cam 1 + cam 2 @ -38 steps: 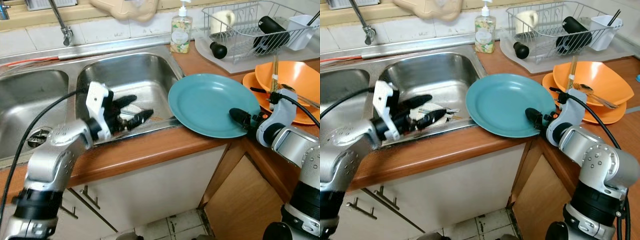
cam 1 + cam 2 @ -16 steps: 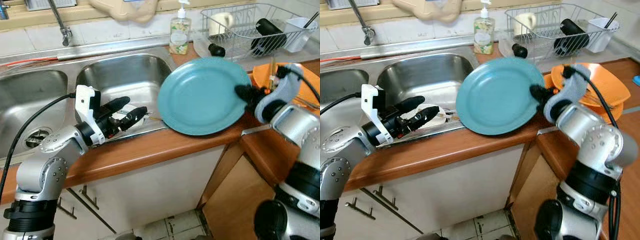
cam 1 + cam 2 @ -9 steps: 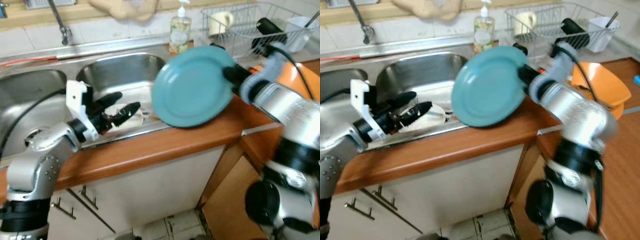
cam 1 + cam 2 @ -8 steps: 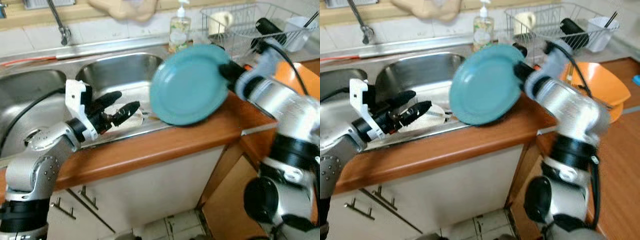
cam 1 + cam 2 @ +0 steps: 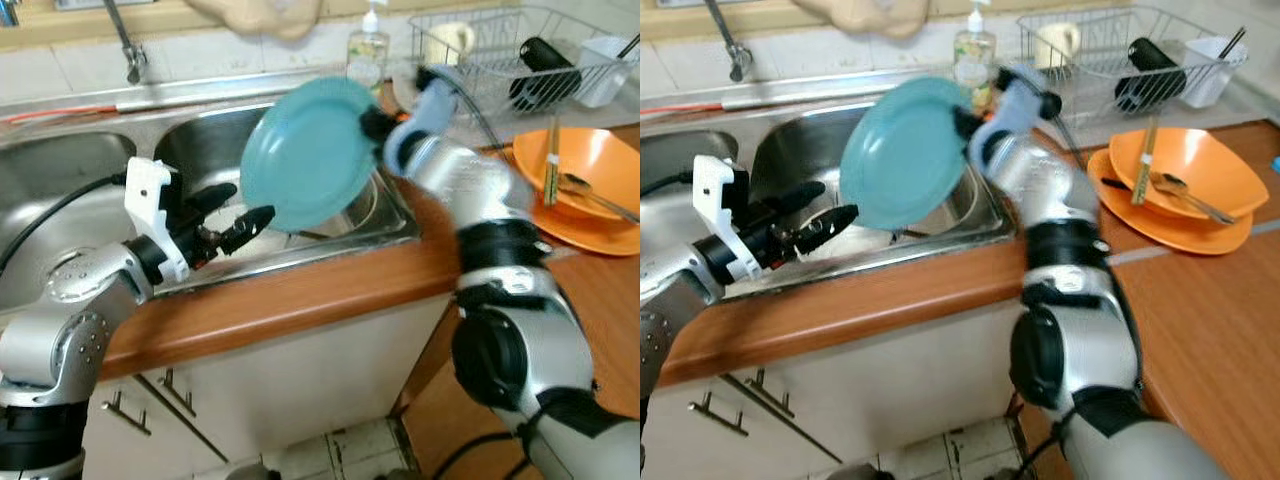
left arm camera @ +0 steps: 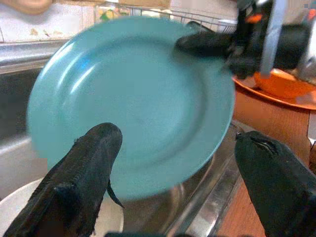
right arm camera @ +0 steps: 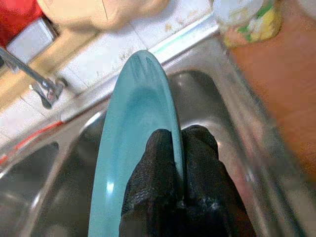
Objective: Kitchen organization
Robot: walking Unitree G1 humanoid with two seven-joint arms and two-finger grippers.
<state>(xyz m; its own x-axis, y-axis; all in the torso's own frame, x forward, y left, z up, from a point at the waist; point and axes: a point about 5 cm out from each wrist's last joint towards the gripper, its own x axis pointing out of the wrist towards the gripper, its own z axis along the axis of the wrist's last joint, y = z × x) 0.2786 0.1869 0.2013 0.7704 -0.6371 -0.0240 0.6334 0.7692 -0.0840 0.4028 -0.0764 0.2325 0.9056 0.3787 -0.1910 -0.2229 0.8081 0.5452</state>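
Teal plate (image 5: 305,152) pinched at rim by right pincer (image 7: 178,148), tilted over sink (image 5: 395,215); left pincer (image 6: 173,173) spread wide, apparently empty.

A home kitchen: a steel double sink (image 5: 90,165) sits in a wooden worktop (image 5: 330,290); a tap (image 5: 128,45) rises behind. A dish rack (image 5: 520,50) and soap bottle (image 5: 367,55) stand far right; cupboards (image 5: 300,400) lie below.

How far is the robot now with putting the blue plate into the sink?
Done: the plate is off the counter, pinched at its rim by the right gripper. In hand: it hangs tilted over the sink, near the open left gripper. Left: setting it down; the orange bowl waits.
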